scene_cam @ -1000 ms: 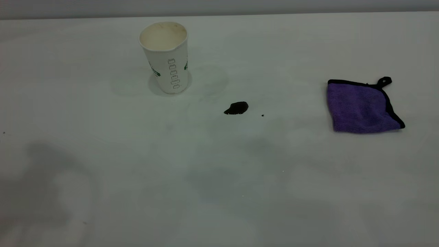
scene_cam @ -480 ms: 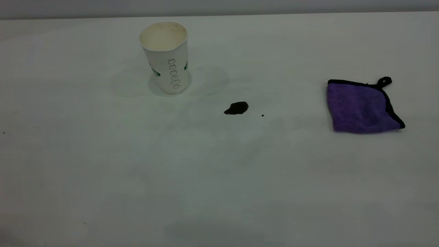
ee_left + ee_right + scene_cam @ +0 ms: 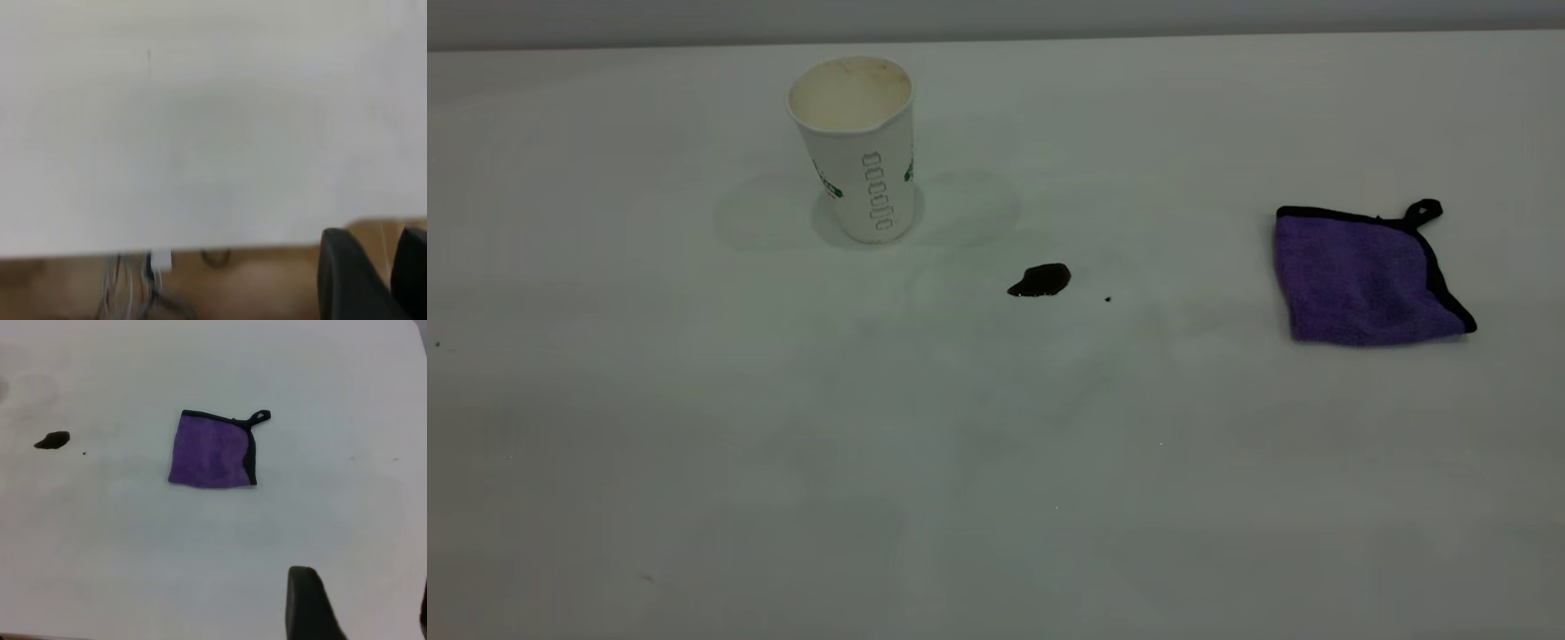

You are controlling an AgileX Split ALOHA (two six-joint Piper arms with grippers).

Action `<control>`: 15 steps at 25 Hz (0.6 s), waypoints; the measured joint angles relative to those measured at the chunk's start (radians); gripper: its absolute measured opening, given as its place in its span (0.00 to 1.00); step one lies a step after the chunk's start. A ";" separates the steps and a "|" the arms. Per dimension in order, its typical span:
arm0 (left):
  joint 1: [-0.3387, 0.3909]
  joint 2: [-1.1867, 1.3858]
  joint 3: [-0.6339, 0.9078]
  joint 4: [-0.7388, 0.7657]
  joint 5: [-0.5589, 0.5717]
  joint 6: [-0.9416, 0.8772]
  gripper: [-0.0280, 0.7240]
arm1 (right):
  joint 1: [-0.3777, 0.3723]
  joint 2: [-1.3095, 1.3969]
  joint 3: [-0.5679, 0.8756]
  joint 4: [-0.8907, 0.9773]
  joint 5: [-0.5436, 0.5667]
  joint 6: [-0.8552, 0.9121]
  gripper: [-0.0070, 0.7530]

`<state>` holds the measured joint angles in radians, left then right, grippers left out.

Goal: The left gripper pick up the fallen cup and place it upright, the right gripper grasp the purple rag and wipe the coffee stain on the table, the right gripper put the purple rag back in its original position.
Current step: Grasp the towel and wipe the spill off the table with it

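Observation:
The cup (image 3: 855,147) stands upright on the table (image 3: 996,462) at the back left, its open mouth up. The coffee stain (image 3: 1040,280) lies right of it near the middle; it also shows in the right wrist view (image 3: 52,440). The purple rag (image 3: 1360,277) lies flat at the right, its loop at the far corner. In the right wrist view the rag (image 3: 212,450) lies ahead of my right gripper (image 3: 363,590), which is open, empty and well short of it. My left gripper (image 3: 377,233) is empty, its fingers a little apart, off the table's edge (image 3: 200,248). Neither gripper shows in the exterior view.
A tiny dark speck (image 3: 1108,300) lies just right of the stain. Below the table's edge the left wrist view shows a brown floor and some cables (image 3: 157,270).
The dark arm shadows on the lower left and middle of the table have faded away. Cup, stain and rag have not moved.

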<state>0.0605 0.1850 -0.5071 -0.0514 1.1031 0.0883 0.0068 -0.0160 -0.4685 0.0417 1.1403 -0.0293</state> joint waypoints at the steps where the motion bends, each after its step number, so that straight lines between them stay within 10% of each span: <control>1: 0.000 -0.023 0.000 0.000 0.000 0.000 0.35 | 0.000 0.000 0.000 0.000 0.000 0.000 0.58; 15: -0.055 -0.204 0.014 0.002 0.021 -0.032 0.35 | 0.000 0.000 0.000 0.000 0.000 0.000 0.58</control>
<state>0.0058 -0.0192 -0.4936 -0.0493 1.1237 0.0561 0.0068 -0.0160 -0.4685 0.0417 1.1403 -0.0293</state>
